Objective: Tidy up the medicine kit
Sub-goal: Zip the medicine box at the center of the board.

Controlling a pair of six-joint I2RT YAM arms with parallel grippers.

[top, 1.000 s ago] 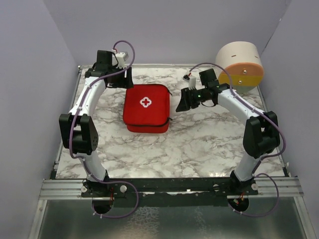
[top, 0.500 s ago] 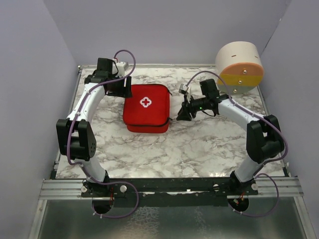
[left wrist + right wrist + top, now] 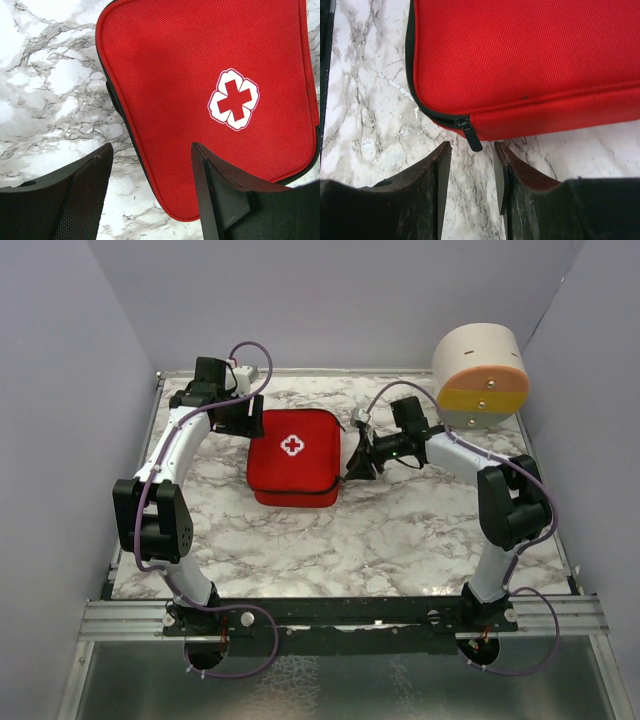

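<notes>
From above, one closed medicine kit [image 3: 293,468] lies on the marble counter [image 3: 400,530] nearer its far edge, with one round drawer container [image 3: 481,375] at the far right corner. The left wrist view shows the left gripper [image 3: 150,155] partly open and empty over the kit's far-left corner; pressing down there should steady it. The right wrist view shows the right gripper [image 3: 471,150] partly open and empty, flanking the one zipper pull [image 3: 470,136]. It likely needs to advance slightly, then pinch squarely.

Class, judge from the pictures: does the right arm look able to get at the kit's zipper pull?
Likely yes: the right claw stands open with the zipper pull just at its fingertips, nothing between them.
</notes>
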